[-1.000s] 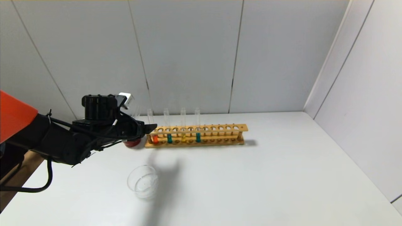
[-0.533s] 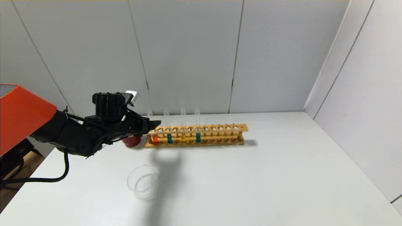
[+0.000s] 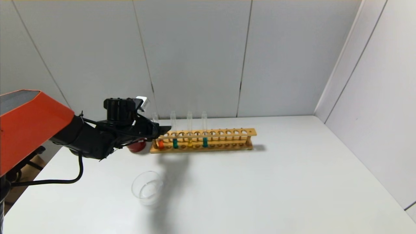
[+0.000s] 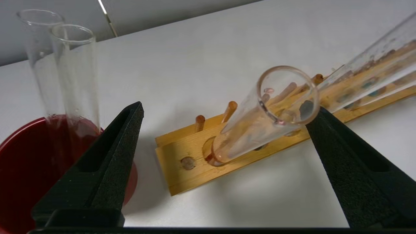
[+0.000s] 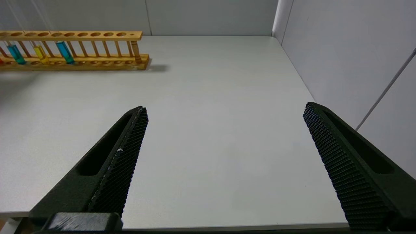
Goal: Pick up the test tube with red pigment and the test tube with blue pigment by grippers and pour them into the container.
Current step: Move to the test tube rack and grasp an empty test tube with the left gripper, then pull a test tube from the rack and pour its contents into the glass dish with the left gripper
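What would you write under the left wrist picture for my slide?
Open left gripper straddles the red-pigment test tube standing in the wooden rack, beside a dark red cup.

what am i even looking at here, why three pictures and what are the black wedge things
It is a two-armed robot at a white table. One picture comes from its head, the other two from cameras on its wrists. The black wedges are gripper fingers.

The left gripper is open around the red tube, which stands in a wooden rack, not yet gripped. The right gripper hangs open over bare table.

Also there: teal, yellow and blue tubes, a red cup and a glass dish.
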